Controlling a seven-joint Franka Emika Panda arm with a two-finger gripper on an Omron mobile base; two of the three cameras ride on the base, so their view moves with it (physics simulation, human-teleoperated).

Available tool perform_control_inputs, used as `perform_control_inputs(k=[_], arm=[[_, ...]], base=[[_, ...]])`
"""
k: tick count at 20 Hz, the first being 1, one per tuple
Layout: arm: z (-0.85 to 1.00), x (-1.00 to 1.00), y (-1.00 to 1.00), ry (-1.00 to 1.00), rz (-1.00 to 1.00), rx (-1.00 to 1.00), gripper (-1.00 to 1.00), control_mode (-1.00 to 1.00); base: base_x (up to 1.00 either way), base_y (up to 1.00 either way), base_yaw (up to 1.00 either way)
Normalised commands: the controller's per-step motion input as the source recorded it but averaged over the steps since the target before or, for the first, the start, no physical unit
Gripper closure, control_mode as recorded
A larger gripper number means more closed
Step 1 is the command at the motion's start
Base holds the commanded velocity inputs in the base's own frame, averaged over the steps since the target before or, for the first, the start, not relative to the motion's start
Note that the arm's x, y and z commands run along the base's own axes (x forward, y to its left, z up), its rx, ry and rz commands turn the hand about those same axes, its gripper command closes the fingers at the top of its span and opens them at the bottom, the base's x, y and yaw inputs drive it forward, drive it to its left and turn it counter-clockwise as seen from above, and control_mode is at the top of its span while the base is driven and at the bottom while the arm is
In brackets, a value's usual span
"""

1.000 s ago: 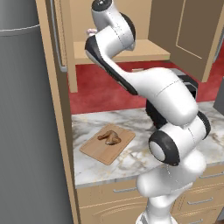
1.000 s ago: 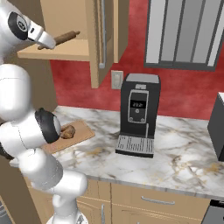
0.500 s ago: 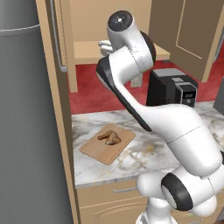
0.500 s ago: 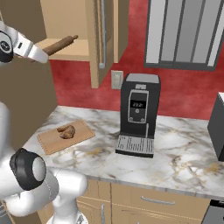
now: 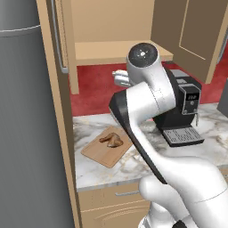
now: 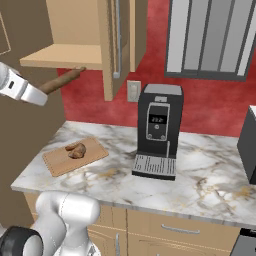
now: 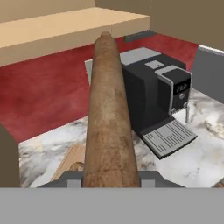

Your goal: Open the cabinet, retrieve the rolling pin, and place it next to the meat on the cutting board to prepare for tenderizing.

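The cabinet (image 6: 60,54) hangs open, with its doors (image 6: 118,45) swung out and its shelf bare. My gripper (image 6: 40,94) is shut on one end of the brown rolling pin (image 6: 64,80). It holds the pin in the air just below the shelf's front edge, pointing up towards the shelf. In the hand view the rolling pin (image 7: 107,113) runs straight away from the gripper (image 7: 109,177), clamped between both fingertips. Below, the pale cutting board (image 6: 75,156) lies on the marble counter with the meat (image 6: 76,150) on it. The same board (image 5: 107,149) and meat (image 5: 112,140) show under my arm.
A black coffee machine (image 6: 157,130) stands on the counter to the right of the board. A tall grey fridge (image 5: 26,133) and a tan side panel bound the counter on the left. The red wall sits behind, and a dark appliance (image 6: 249,145) stands at the far right.
The arm has swung and folded back. The rolling pin has come out of the cabinet and dropped from shelf height to just below the shelf edge, still held.
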Motion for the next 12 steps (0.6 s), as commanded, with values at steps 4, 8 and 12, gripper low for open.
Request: perform_control_inputs(k=[4, 8, 12], arm=[[-0.51, -0.81, 0.00, 0.12, 0.00, 0.00, 1.00, -1.00], [-0.47, -0.41, 0.00, 0.12, 0.01, 0.00, 1.00, -1.00], [-0.39, -0.04, 0.00, 0.15, 0.06, -0.01, 1.00, -1.00]], base=[[0.00, 0.00, 0.00], [0.00, 0.00, 0.00], [0.00, 0.00, 0.00]])
